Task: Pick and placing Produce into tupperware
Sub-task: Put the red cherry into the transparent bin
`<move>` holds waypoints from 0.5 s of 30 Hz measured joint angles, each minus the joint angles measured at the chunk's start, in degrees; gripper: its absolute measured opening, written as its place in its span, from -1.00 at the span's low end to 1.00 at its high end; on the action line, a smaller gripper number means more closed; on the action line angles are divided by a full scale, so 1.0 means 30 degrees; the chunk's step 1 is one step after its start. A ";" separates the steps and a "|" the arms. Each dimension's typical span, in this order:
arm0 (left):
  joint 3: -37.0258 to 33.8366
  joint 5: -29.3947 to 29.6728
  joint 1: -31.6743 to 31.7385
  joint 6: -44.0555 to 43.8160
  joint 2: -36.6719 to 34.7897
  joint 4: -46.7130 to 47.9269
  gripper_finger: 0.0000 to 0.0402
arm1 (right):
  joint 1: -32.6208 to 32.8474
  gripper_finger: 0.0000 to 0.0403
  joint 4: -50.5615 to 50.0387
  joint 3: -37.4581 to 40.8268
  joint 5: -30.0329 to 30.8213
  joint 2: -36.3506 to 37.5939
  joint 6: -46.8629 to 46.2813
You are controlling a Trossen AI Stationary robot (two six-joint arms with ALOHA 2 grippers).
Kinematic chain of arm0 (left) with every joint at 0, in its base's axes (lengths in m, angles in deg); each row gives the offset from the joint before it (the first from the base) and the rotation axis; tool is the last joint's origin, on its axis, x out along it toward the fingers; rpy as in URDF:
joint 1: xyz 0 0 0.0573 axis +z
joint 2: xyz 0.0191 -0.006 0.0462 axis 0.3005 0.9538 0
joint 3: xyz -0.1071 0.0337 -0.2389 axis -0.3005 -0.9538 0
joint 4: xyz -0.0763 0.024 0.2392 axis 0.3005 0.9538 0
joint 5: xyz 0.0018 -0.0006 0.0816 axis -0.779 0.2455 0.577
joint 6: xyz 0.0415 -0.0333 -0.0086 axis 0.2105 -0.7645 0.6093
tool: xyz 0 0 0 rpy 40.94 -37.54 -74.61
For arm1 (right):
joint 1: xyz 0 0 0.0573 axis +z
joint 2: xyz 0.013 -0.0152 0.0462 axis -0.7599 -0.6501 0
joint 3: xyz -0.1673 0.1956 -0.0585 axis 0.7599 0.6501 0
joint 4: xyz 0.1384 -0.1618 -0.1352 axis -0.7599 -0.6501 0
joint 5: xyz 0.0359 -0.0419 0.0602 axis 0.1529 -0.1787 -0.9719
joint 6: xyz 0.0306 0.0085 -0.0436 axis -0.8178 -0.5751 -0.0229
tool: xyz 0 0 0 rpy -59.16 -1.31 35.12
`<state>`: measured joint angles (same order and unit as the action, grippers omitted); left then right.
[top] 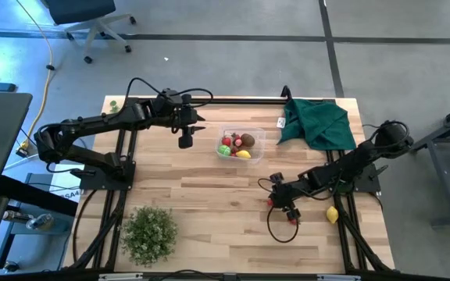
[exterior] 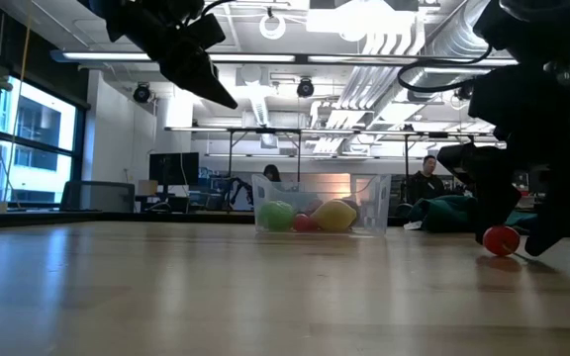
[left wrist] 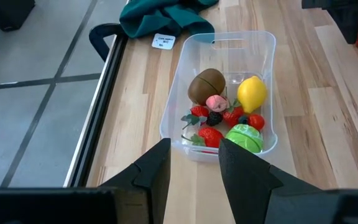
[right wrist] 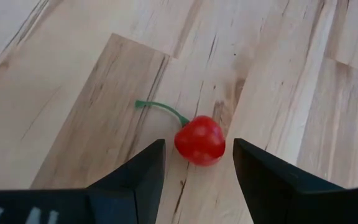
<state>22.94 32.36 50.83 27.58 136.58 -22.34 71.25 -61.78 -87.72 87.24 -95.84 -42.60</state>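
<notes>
The clear tupperware (top: 258,134) stands at the table's middle, toward the far edge. It holds a brown kiwi (left wrist: 206,85), a yellow lemon (left wrist: 252,93), a green ball (left wrist: 244,137) and several small red fruits. My left gripper (left wrist: 194,165) hangs open above the table, just left of the tub, with nothing between its fingers. A red cherry (right wrist: 199,140) with a green stem lies on the table nearer the front right. My right gripper (top: 290,215) is low over it, open, one finger on each side with a gap to the fruit.
A loose yellow lemon (top: 332,215) lies right of my right gripper. A dark green cloth (top: 316,122) is bunched at the far right corner. A bushy green plant (top: 148,232) stands near the front left. Bare wood lies between the cherry and the tub.
</notes>
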 joint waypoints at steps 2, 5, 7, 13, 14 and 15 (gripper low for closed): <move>0.0000 0.0000 0.0005 0.0002 0.0000 0.0000 -0.38 | 0.0000 -0.10 0.0054 0.0000 0.0002 0.0002 0.0104; 0.0000 0.0006 0.0007 0.0000 0.0000 0.0006 -0.38 | 0.0000 -0.10 0.0342 0.0000 0.0002 0.0002 0.0306; 0.0000 0.0003 0.0003 0.0007 0.0000 0.0000 -0.38 | 0.0000 -0.10 0.0348 0.0000 0.0000 -0.0009 0.0306; 0.0000 0.0000 0.0003 0.0000 0.0000 -0.0004 -0.38 | -0.0058 -0.10 0.0982 -0.0031 -0.0278 -0.0808 0.0121; 0.0000 0.0000 0.0000 0.0002 0.0000 -0.0002 -0.38 | -0.0058 -0.10 0.1112 -0.0036 -0.0297 -0.0881 0.0138; 0.0000 0.0002 0.0007 0.0000 0.0000 0.0007 -0.38 | -0.0058 -0.10 0.1173 -0.0036 -0.0282 -0.0902 0.0146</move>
<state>22.94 32.37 50.85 27.58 136.58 -22.32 71.08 -58.26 -87.83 86.39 -98.55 -42.16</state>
